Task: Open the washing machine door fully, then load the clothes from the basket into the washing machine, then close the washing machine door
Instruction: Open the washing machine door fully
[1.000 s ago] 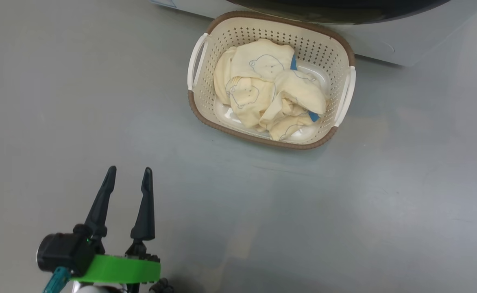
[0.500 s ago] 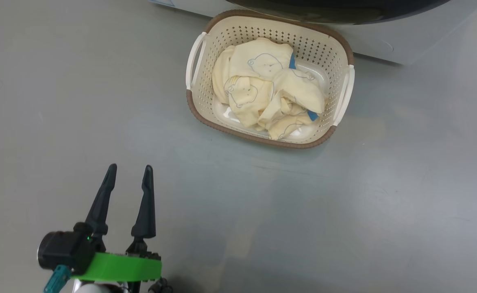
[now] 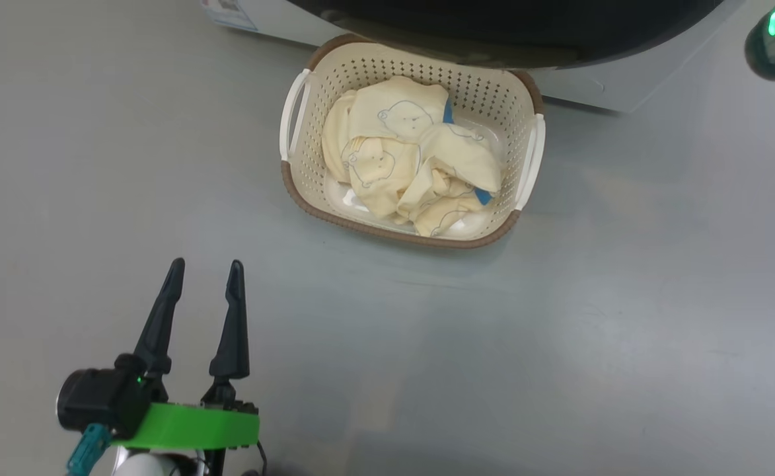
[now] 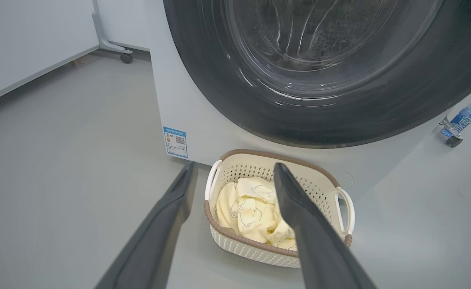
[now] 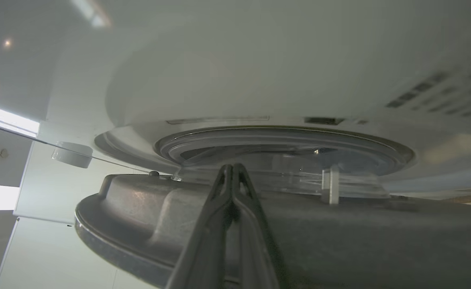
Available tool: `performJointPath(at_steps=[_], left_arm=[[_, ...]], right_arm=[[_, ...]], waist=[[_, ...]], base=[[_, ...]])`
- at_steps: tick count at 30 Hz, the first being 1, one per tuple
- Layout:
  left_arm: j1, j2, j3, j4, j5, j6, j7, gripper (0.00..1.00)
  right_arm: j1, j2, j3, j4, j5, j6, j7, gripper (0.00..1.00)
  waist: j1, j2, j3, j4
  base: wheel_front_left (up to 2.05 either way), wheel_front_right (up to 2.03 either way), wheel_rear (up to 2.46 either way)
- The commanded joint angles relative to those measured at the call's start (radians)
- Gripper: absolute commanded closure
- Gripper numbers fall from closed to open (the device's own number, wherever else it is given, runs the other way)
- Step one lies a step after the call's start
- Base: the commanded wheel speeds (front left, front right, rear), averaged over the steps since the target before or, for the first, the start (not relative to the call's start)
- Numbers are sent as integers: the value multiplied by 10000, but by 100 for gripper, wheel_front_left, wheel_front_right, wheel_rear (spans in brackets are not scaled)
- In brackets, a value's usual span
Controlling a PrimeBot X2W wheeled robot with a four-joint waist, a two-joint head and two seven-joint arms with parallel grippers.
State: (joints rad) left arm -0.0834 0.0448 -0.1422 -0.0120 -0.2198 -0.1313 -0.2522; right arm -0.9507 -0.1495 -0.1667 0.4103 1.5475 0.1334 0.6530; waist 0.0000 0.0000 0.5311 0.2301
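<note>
Even soft light, faint shadows, wide-angle distortion

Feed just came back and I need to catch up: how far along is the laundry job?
Done: the washing machine door stands ajar. In hand: the shut right gripper sits at its inner side, likely pushing it wider. Left: the clothes lie in the basket, the open left gripper empty; loading and closing remain.

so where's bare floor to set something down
Grey floor is bare between the left gripper and the cream perforated basket, and to the basket's right. Crowded: the basket's far side, tight under the round black-rimmed washing machine door.
</note>
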Motion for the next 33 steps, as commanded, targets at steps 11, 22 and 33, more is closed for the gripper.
performJointPath(at_steps=[11,22,33], left_arm=[[-140,125,315,-82,-34,6,-95,0],[-49,138,345,80,-141,6,-95,0],[211,110,390,200,-286,6,-95,0]], right_arm=[[837,540,1033,-440,-35,-27,354,100],[1910,822,1979,-760,136,-27,583,100],[3288,972,3468,-1665,280,-27,569,100]], waist=[[0,0,-706,-435],[0,0,-1487,-733],[0,0,-2377,-911]], base=[[0,0,0],[0,0,0],[0,0,0]])
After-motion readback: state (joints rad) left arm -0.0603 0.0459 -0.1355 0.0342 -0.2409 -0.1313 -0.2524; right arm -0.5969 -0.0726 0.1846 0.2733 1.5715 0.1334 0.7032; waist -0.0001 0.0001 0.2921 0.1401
